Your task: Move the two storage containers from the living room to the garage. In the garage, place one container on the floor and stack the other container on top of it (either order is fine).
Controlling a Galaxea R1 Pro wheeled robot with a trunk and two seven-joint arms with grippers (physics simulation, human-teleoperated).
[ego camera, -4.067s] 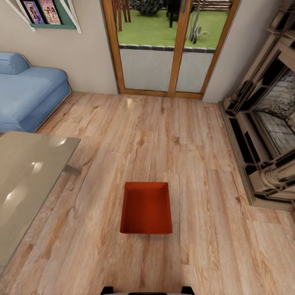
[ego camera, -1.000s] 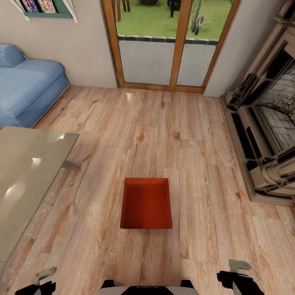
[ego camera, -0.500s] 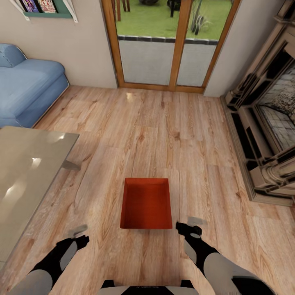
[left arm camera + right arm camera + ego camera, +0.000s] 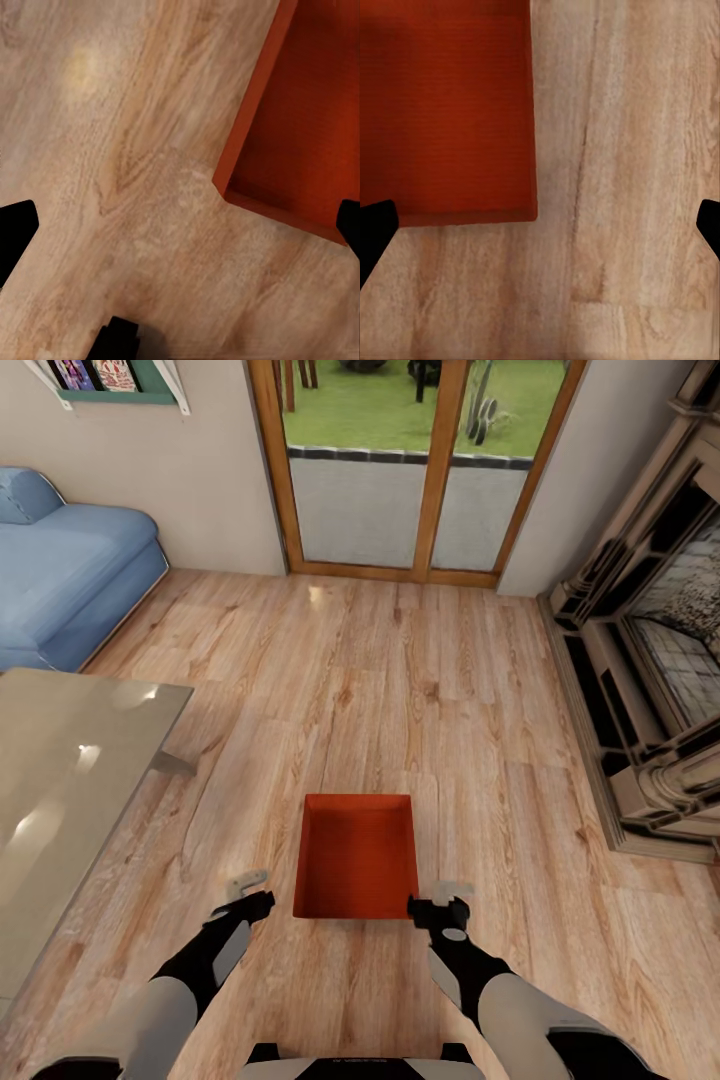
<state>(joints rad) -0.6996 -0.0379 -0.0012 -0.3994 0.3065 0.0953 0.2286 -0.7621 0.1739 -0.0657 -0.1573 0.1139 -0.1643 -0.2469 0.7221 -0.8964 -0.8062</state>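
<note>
Floorboards of light wood underneath, sofa at ten o'clock. Red box at centre: likely stiff, light, smooth-walled; best clamped across both long walls. Long axis twelve-to-six, opening upward. Left end effector at seven o'clock corner, right end effector at five o'clock corner, both spread, empty.

1 storage container, 2 hands: left hand, right hand; 1 sofa, 1 table.

No readable text, not even on the shelf's book covers.
</note>
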